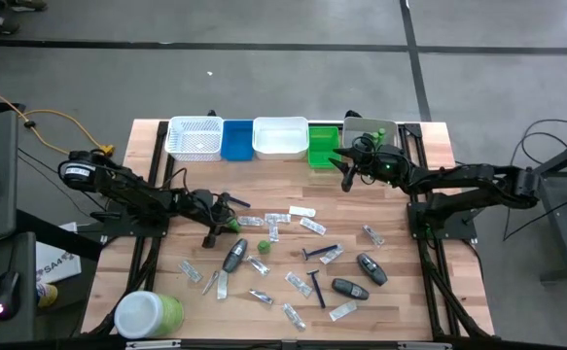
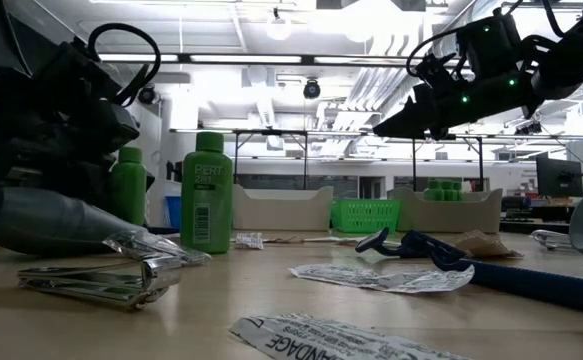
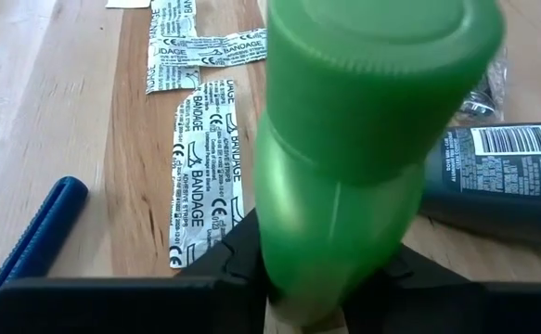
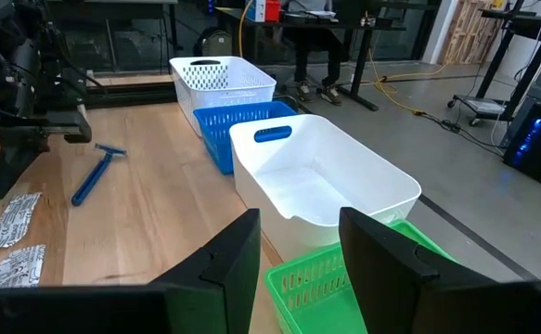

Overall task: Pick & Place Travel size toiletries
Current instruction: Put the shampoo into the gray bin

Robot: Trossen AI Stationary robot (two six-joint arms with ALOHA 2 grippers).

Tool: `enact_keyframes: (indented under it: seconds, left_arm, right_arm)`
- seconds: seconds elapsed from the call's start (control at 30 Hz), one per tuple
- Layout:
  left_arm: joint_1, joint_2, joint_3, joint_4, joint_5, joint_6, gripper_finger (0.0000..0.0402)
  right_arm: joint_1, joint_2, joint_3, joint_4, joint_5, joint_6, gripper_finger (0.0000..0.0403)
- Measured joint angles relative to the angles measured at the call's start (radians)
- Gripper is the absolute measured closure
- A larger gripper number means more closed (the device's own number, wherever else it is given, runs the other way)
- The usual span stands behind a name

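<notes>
My left gripper (image 3: 330, 278) has its jaws clamped around a small green plastic bottle (image 3: 363, 139); I'd lift straight up, while my right gripper (image 4: 298, 250) hovers part-open, empty.

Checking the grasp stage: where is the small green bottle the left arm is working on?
High view, left side of the table: the small green bottle stands between the left claw's fingers, beside bandage strips and a dark bottle.

Two dark jointed arms, matte black links, black cable loops near the wrists, small green lights on the right arm, flat black end effector fingers (image 4: 298, 264)
</notes>
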Motion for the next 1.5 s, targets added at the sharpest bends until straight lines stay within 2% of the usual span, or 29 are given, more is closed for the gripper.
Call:
enact_keyframes:
  seconds: [0.23,0.47,0.67,0.8,1.1,1.33,1.5]
  left_arm:
    - [0.0,0.0,0.0,0.0,-0.009,-0.001,0.0317]
    - [0.0,-0.01,0.004,0.043,-0.135,-0.002,0.0316]
    - [0.0,-0.01,0.057,0.043,-0.237,-0.051,0.0316]
    - [0.0,-0.01,0.104,0.029,-0.283,-0.043,0.0316]
    - [0.0,-0.01,0.223,-0.105,-0.304,0.052,0.0316]
    - [0.001,-0.01,0.336,-0.212,-0.424,0.148,0.0316]
    - [0.006,-0.01,0.438,-0.288,-0.474,0.197,0.0316]
  right_arm:
    - [0.0,0.0,0.0,-0.005,0.001,0.004,0.0261]
    - [0.0,0.0,0.0,-0.002,-0.003,0.008,0.0261]
    - [0.0,0.0,0.0,-0.002,-0.144,0.027,0.0261]
    - [0.001,0.0,0.0,0.001,-0.179,0.032,0.0261]
    - [0.047,0.012,0.0,0.002,-0.178,0.007,0.0261]
    - [0.07,0.014,0.0,0.028,-0.179,-0.005,0.0261]
    - [0.097,0.056,0.0,0.089,-0.182,-0.087,0.0261]
